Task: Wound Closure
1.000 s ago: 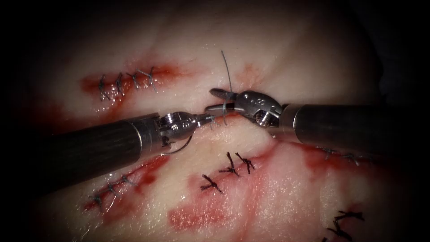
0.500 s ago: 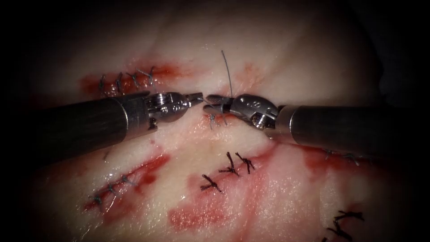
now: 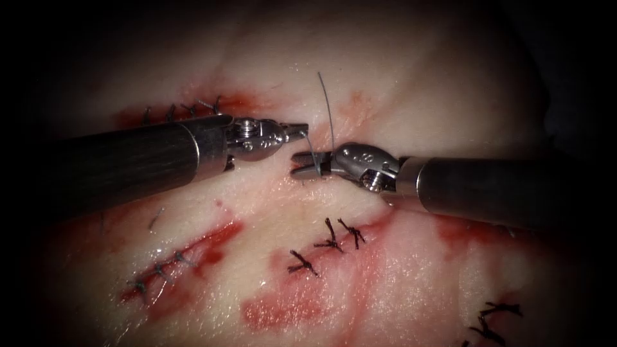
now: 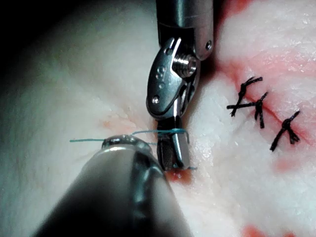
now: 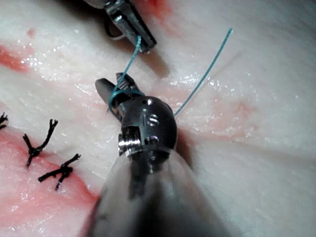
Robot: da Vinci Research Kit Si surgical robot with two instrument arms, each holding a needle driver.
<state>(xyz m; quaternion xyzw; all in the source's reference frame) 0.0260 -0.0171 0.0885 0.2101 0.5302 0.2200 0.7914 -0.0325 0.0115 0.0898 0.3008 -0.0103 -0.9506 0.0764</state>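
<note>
Left tool (image 3: 299, 131): closed on the thread (image 3: 311, 149).
Right tool (image 3: 302, 164): thread wrapped around it, can't tell if closed.
Done: 3 dark stitches (image 3: 328, 245) nearby.
Left: this knot.

Dark finished stitches (image 3: 332, 239), older sutured cuts (image 3: 180, 114)

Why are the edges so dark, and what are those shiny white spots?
Endoscope view: light falls on the middle of the tissue, edges dark; glare on the left gripper, shut on thread, and the right gripper, open, thread looped round it. Right wrist view: wet tissue glints; left gripper casts a shadow.
</note>
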